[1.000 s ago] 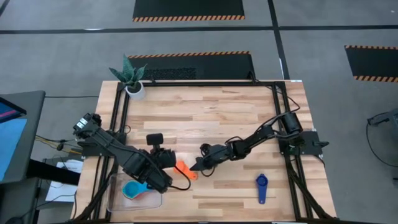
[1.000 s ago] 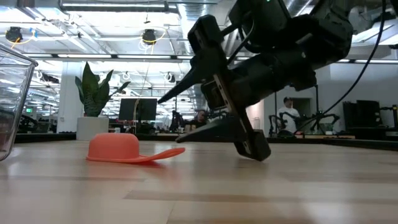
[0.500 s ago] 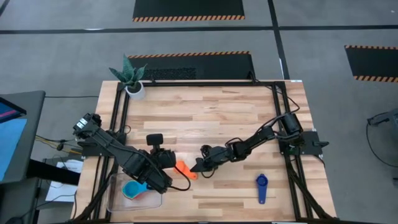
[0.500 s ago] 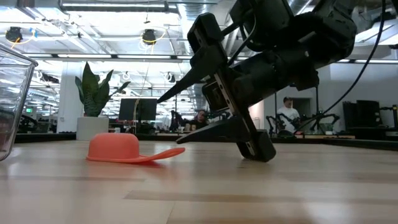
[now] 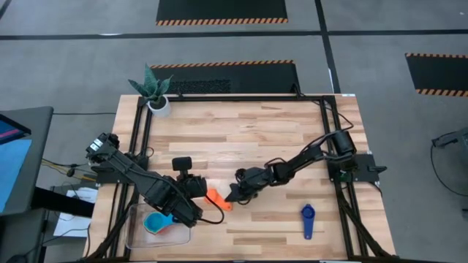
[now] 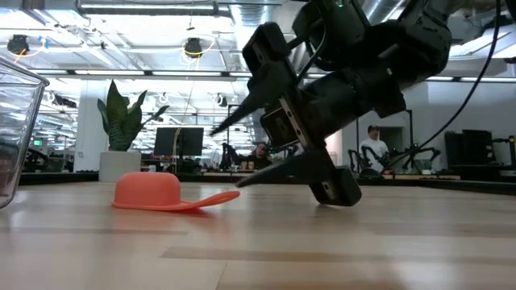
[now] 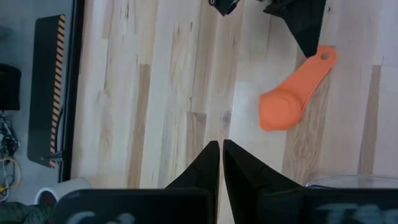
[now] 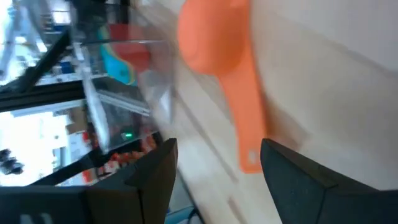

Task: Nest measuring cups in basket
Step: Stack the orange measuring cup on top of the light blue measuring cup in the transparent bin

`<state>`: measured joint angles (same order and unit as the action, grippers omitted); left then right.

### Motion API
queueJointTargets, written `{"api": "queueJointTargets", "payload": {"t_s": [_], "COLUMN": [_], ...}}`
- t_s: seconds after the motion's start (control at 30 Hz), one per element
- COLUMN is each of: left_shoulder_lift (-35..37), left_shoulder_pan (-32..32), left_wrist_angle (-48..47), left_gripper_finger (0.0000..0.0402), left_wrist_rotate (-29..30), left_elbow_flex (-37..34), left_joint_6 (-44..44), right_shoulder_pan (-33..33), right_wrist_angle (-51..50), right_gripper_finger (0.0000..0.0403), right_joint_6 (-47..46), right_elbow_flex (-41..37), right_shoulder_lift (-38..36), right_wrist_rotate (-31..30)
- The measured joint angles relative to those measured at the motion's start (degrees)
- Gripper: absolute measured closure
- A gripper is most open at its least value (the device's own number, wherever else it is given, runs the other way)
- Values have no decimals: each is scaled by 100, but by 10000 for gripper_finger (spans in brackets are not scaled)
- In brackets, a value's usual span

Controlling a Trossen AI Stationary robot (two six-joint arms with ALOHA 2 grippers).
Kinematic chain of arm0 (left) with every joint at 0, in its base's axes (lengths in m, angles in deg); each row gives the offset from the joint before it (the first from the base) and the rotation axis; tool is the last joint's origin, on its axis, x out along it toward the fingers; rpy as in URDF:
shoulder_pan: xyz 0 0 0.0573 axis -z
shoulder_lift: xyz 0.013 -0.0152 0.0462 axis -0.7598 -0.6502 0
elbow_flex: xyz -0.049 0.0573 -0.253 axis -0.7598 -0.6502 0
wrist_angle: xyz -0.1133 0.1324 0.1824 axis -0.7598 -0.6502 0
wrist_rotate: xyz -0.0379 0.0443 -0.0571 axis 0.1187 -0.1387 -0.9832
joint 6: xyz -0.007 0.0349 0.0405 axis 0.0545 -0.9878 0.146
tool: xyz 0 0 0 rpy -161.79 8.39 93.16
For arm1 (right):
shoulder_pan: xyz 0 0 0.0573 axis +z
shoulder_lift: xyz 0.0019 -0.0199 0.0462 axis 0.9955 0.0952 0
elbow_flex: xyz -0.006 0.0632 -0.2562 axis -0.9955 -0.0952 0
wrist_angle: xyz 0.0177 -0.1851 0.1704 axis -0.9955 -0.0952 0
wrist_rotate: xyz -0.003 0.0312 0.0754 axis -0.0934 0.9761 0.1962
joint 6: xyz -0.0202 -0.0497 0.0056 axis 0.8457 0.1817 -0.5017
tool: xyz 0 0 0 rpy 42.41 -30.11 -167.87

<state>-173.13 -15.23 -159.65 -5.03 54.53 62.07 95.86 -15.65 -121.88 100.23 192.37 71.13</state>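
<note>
An orange-red measuring cup [image 5: 217,199] lies upside down on its rim [image 6: 153,192], its flat handle [image 6: 214,199] pointing toward the table's right. My right gripper [image 5: 233,195] stands open, low and slanting, at the handle's free end. In the right wrist view that end [image 8: 250,158] lies between the two fingers; I cannot tell whether they touch it. My left gripper [image 7: 221,146] is shut and empty, held high over the table to the cup's left. The clear basket [image 5: 139,235] at the near left holds a light blue cup [image 5: 154,223] and a red one [image 5: 174,223].
A dark blue cup [image 5: 307,219] lies on the table at the near right. A white plant pot [image 5: 157,104] stands at the far left corner. The basket's clear wall [image 6: 16,137] rises at the left of the low view. Bare wood stretches across the table's far half.
My right gripper has turned and tipped slightly at the wrist beside the orange-red cup's handle end, its rear rising a little off the table. It has stayed open. The cup has not moved.
</note>
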Motion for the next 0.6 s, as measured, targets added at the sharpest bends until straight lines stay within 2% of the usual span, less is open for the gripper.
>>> {"api": "queueJointTargets", "payload": {"t_s": [0.2,0.4,0.6], "left_shoulder_lift": [0,0,0], "left_shoulder_pan": [-2,0,0], "left_wrist_angle": [2,2,2], "left_gripper_finger": [391,391,391], "left_wrist_rotate": [0,-2,-36], "left_elbow_flex": [0,0,0], "left_joint_6": [0,0,4], "right_shoulder_pan": [-16,51,161], "right_wrist_angle": [-1666,-1930,-2329], "right_gripper_finger": [149,149,149], "right_joint_6": [505,669,347], "right_elbow_flex": [310,657,705], "right_shoulder_lift": [-248,-225,-245], "right_wrist_rotate": [-23,-217,-380]}}
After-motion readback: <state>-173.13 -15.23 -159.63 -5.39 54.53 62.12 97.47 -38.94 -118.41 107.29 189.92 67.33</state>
